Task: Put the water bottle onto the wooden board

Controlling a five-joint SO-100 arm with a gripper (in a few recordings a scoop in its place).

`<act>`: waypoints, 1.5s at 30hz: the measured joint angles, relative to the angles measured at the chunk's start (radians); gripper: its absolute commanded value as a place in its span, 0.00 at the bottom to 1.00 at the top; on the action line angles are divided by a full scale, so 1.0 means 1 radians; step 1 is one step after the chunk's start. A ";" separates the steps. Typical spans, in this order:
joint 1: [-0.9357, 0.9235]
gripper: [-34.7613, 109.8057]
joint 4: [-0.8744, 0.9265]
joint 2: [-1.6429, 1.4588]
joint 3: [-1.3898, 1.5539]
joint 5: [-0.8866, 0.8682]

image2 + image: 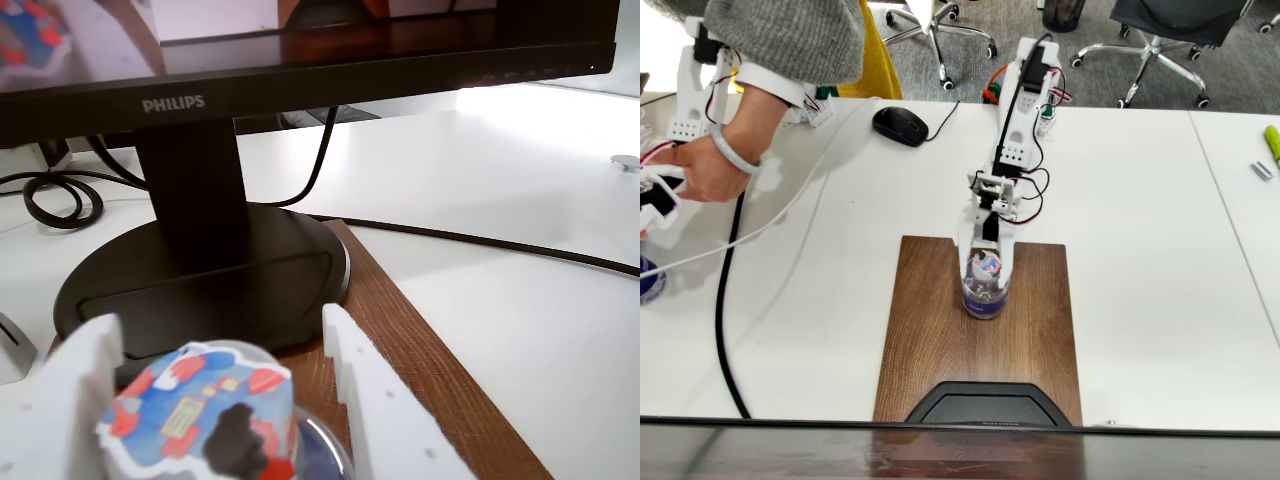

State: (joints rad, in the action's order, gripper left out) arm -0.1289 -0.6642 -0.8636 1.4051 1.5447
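One relation decides my next move: the water bottle stands upright between my two fingers, its long axis vertical, its base resting on the wooden board. My gripper sits at the bottle's cap height, with my arm reaching in from twelve o'clock in the fixed view. So the bottle lies right at the tool, not off to any side.

In the wrist view the cap sits between my white fingers, one at nine o'clock of it and one at three o'clock. A slim gap seems to show between the cap and the three o'clock finger, and I am letting go of the bottle.

The bottle stands near the board's middle, a little toward twelve o'clock. The monitor stand lies at six o'clock of it, well apart. I judge the placing nearly done: what remains is to spread my fingers wider and draw back toward twelve o'clock, without tipping the bottle.
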 measured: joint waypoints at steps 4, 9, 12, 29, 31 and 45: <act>-0.009 0.73 0.000 0.000 0.000 0.000; -0.002 0.74 0.014 -0.002 0.000 0.075; 0.000 0.74 0.014 -0.018 0.025 0.101; -0.035 0.81 0.034 -0.330 0.276 0.153; -0.032 0.81 0.092 -0.428 0.314 0.138; -0.046 0.81 0.643 -1.221 0.499 0.014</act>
State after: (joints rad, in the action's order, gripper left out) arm -0.1749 -0.0215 -2.0847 1.9037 1.5585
